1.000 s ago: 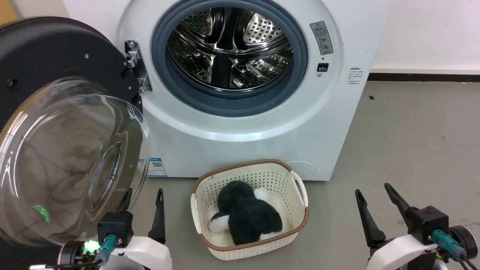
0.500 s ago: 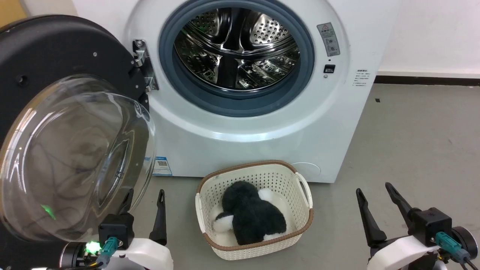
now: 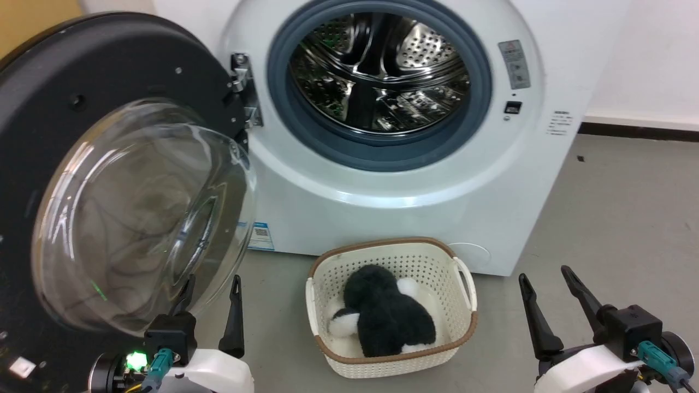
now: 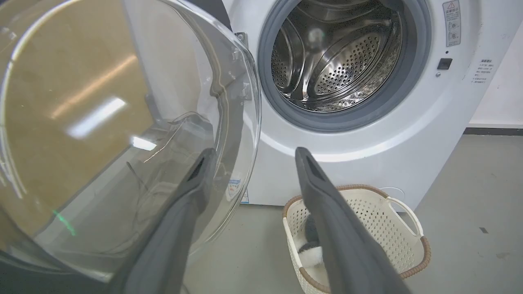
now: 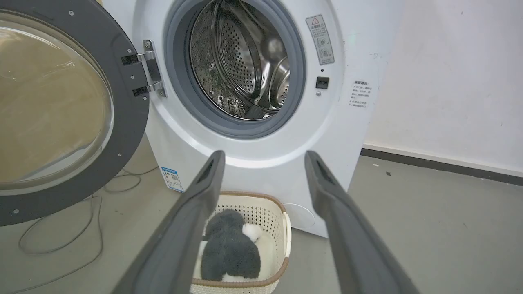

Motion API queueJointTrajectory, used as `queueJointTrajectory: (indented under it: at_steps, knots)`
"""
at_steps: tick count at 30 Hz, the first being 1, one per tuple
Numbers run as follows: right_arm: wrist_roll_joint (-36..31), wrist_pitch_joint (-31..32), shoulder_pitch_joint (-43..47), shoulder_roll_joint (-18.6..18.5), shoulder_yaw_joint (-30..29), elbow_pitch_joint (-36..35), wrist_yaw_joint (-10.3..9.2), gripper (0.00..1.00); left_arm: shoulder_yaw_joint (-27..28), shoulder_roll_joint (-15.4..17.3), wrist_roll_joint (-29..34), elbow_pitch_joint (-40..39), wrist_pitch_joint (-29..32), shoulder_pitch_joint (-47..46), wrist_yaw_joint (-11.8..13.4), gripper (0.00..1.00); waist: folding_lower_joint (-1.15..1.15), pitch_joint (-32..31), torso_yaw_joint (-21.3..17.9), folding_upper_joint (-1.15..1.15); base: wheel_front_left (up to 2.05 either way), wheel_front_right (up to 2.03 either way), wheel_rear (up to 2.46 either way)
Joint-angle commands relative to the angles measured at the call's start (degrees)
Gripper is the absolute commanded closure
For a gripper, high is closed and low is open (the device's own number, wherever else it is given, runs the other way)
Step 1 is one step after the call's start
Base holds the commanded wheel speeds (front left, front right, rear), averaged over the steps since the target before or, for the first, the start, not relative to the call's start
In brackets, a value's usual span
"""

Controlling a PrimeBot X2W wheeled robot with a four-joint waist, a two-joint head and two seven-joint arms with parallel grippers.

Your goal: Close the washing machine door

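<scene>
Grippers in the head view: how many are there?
2. The left gripper is at lower left, close by the washing machine door; the right gripper is at lower right.

Through my head camera, the washing machine door (image 3: pixel 109 71) hung open at the frame's left, hinged to the washing machine (image 3: pixel 382 207) at upper centre. A basket (image 3: pixel 390 256) sat on the floor (image 3: pixel 628 218) before the machine, a plush toy (image 3: pixel 387 319) inside it, between my left gripper (image 3: pixel 213 279) and right gripper (image 3: pixel 543 273) in the lower corners.
</scene>
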Motion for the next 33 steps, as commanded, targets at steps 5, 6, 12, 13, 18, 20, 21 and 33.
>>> queueJointTrajectory:
  at_steps: [5,6,12,13,18,20,21,33]
  knots:
    - [0.85,-1.21,0.88,0.10,0.02,0.30,0.01,0.00,-0.24,0.22,-0.36,0.45,-1.21,0.32,0.48,0.00,0.00,-0.28,2.24,0.00,0.00,0.00,0.00]
    - [0.94,-1.33,0.92,0.11,0.03,0.36,0.02,0.00,-0.27,0.23,-0.38,0.50,-1.33,0.34,0.51,0.00,0.00,-0.32,2.61,0.00,0.00,0.00,0.00]
    - [1.52,-2.05,1.16,0.12,0.15,0.74,0.02,0.00,-0.43,0.34,-0.55,0.81,-2.05,0.49,0.70,0.00,0.00,-0.63,4.90,0.00,0.00,0.00,0.00]
    - [1.64,-2.16,1.21,0.12,0.19,0.80,0.02,0.00,-0.47,0.36,-0.58,0.86,-2.17,0.52,0.72,0.00,0.00,-0.68,5.28,0.00,0.00,0.00,0.00]
    - [1.91,-2.76,1.28,0.13,0.82,1.46,0.02,0.00,-0.48,0.41,-0.78,0.89,-2.77,0.76,1.03,0.00,0.00,-0.64,6.95,0.00,0.00,0.00,0.00]
    - [2.09,-3.00,1.08,0.14,1.07,1.70,0.02,0.00,-0.40,0.41,-0.91,0.76,-3.01,0.90,1.25,0.00,0.00,-0.56,7.50,0.00,0.00,0.00,0.00]
    - [2.15,-3.12,0.96,0.14,1.20,1.83,0.02,0.00,-0.36,0.41,-0.96,0.70,-3.13,0.98,1.34,0.00,0.00,-0.51,7.77,0.00,0.00,0.00,0.00]
    - [2.58,-4.56,-0.31,0.17,2.61,3.41,0.02,0.00,-0.01,0.44,-1.52,0.17,-4.56,1.89,2.42,0.00,0.00,-0.03,11.01,0.00,0.00,0.00,0.00]
